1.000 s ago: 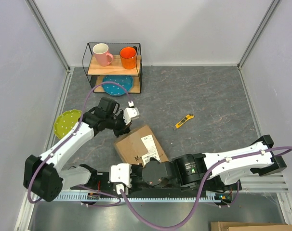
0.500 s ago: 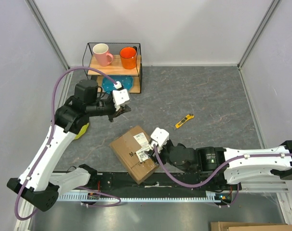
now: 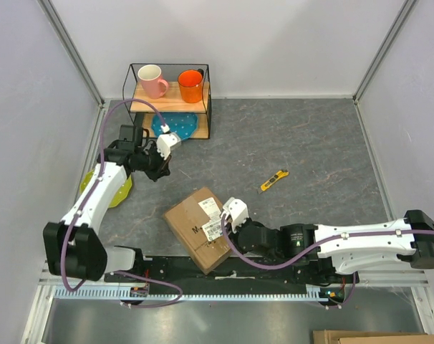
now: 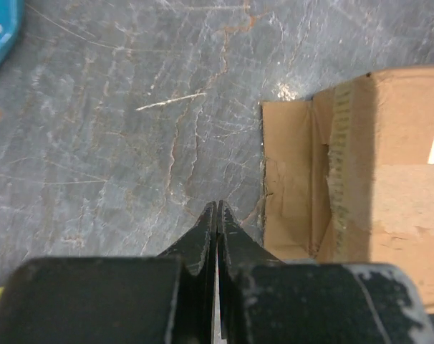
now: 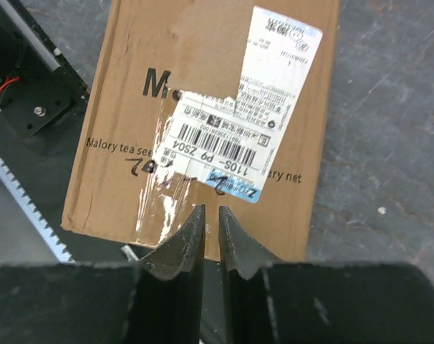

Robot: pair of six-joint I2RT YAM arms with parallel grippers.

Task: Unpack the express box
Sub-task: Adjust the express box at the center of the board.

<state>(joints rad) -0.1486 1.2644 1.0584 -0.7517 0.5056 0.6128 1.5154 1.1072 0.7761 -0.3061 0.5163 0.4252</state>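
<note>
Change over the last second: the express box (image 3: pixel 195 228) slides and turns toward the near edge, then settles. It now sits skewed at about 7 o'clock from the centre of the table (image 3: pixel 310 143). The right arm, folded over the box a second ago, now lies stretched low along the near edge. The right gripper (image 5: pixel 211 213) hovers just over the box's top face on its 3 o'clock side, fingers all but together with a thin slit and nothing in it. The left arm has left the box's far corner and pulled off to 11 o'clock. The left gripper (image 4: pixel 216 209) points at bare table, fingers pressed together and empty, apart from the box's end flap. Read: repositioning looks done, opening not started. Flaps appear down and both grippers are free. The utility knife (image 3: pixel 274 179) lies well apart at 2 o'clock from the box, so fetching it seems the likely next job. Writing on the top face: a large "M", cut off by the barcode label (image 5: pixel 224 147). Below it "Malory tea se…", resuming past the label as "…ry net". The label reads roughly "110S- P9 Z504" under the bars, with black marker scrawl that is not legible. A second label (image 5: pixel 285 50) carries print too small to read. Further out, a green plate (image 3: pixel 124 190) lies under the left arm at 9 o'clock. At 11 o'clock stands a rack (image 3: pixel 170 100) with a pink mug (image 3: pixel 152 80), an orange mug (image 3: pixel 190 84) and a blue plate (image 3: pixel 181 125) below; no writing shows on them.
</note>
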